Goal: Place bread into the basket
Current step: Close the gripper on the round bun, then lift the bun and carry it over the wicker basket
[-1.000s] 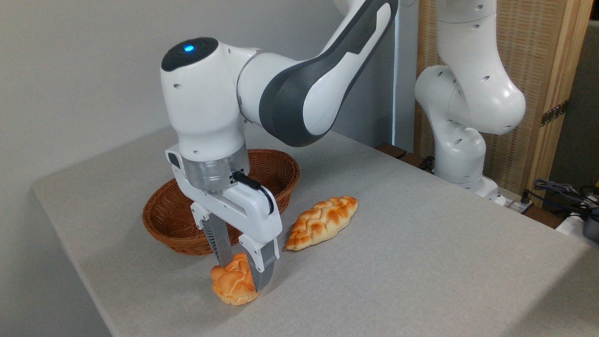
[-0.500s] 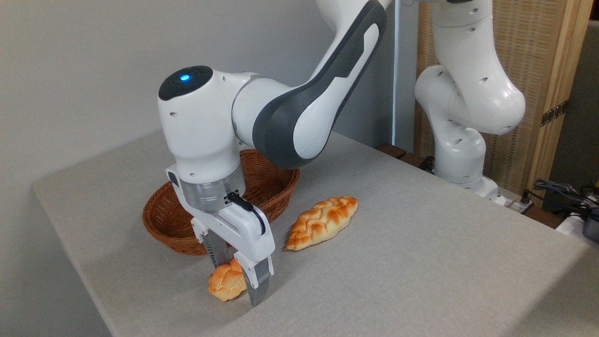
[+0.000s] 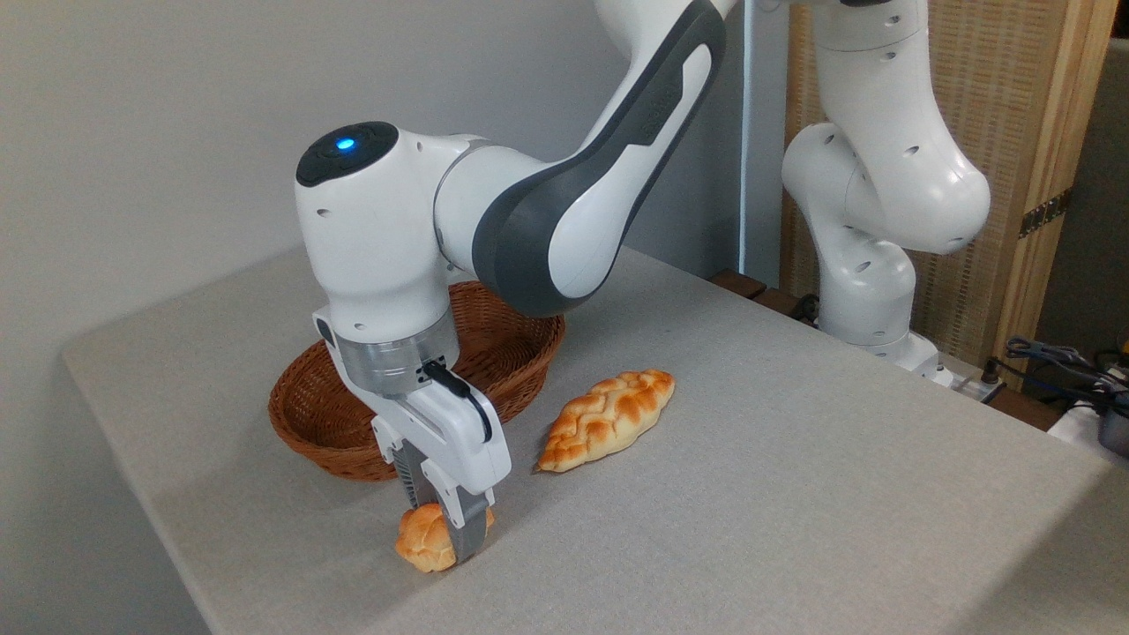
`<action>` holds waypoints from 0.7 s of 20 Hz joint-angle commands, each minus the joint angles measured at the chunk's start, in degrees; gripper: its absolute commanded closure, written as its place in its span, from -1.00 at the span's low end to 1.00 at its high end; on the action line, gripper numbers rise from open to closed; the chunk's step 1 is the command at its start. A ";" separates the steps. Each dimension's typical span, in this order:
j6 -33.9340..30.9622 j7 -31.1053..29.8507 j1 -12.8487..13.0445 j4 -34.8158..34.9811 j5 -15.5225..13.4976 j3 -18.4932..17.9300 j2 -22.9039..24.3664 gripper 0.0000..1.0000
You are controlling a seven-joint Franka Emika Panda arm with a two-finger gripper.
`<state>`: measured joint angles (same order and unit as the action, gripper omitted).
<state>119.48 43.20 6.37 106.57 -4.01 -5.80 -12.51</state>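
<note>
— The bread (image 3: 425,536) is found at the near left part of the table (image 3: 794,494), resting on the cloth just in front of the basket (image 3: 516,331). It is a small round knotted bun with a glossy golden-orange crust.

— How is it held at this moment?

— It is pinched by the gripper (image 3: 445,540), which is pointed straight down over it. The jaws are drawn in against the bun's two sides, one finger (image 3: 470,529) being seen in front on its right and the other mostly hidden behind. The bun is judged to be on the table yet, or barely off it; that cannot be told for certain.

— What handling is to be expected?

— A light thing is to be assumed, so no great force is called for. The shiny crust is likely to be slippery, and the rounded knots give uneven faces, so a slip or a roll between the pads is to be feared. The grip is best taken across the widest middle, low on the body, as appears to be done here. Whether it is soft or stiff cannot be told.

— And around it?

— The wicker basket is seen empty where its inside shows, partly covered by the wrist. A longer braided loaf (image 3: 607,419) is lying to the right, well apart from the bun and not wanted.
</note>
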 commanded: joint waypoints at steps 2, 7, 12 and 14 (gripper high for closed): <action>0.67 1.36 -0.13 -0.04 0.14 -0.88 0.12 0.65; 0.84 1.36 -0.13 -0.49 -0.03 -1.15 3.63 0.64; 0.58 1.01 0.13 -2.41 -3.00 -0.45 5.74 0.57; 0.40 1.19 0.22 -2.95 -4.25 1.65 6.36 0.52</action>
<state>119.52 43.50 6.25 104.64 -5.81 -6.12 -7.41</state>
